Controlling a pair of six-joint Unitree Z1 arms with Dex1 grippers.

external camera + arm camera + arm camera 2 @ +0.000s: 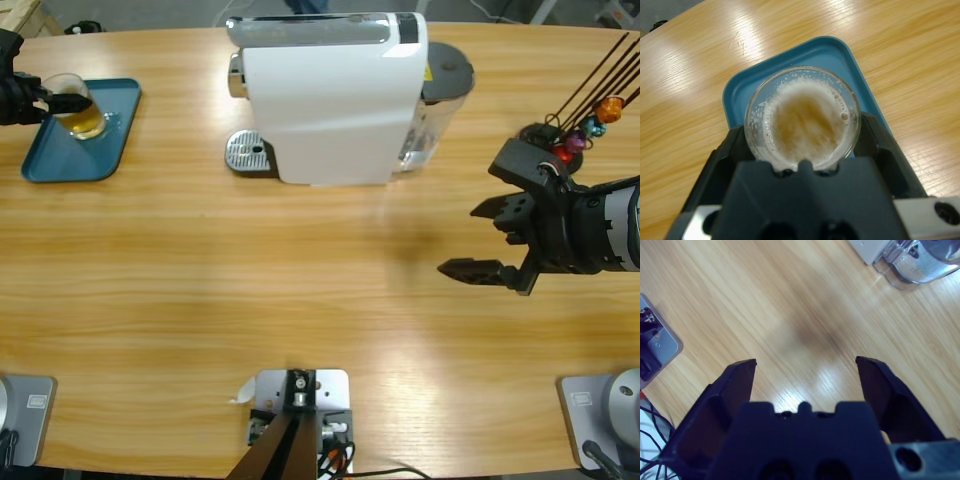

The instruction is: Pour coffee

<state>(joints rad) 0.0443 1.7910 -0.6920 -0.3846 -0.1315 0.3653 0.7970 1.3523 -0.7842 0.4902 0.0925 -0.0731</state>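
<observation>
Left wrist: fingers [875,145] hide glass [802,117] sides.

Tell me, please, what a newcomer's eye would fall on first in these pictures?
The big white coffee machine at the table's far middle stands out first. Next, the left pincer shut on a glass of foamy amber coffee over the teal tray. The right pincer hangs open above bare wood.

A: Where does the high view sit?
B: Overhead, looking down on the whole surface [300,300].
A: And the wrists?
B: Left peers closely down into the glass [802,117] on the tray [837,55], both also visible overhead; right faces bare wood.
</observation>
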